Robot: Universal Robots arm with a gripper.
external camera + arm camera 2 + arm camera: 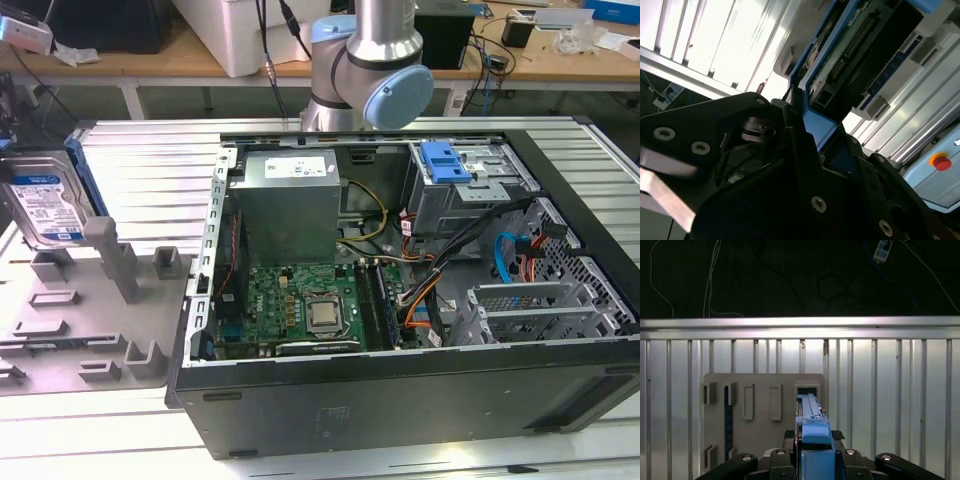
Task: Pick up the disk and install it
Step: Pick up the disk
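Blue plastic frames the disk. It stands on its edge at nine o'clock from the open computer case, well apart from it. It is right over the grey holder on the bench.

In the first wrist view the end effector has its black fingers pressed on the blue frame from both sides, so it looks to be pinching the disk. I cannot tell if the disk's bottom edge sits in the holder's slot or hangs just above it.

I think this is the picking-up step. The putting-in step is not done, because the disk is nowhere near the case. Inside the case, at one o'clock, is a blue bracket with no drive in it.

Any move from here calls for a tight, steady hold. The disk must stay straight so it does not bump the holder's grey posts or the case wall.
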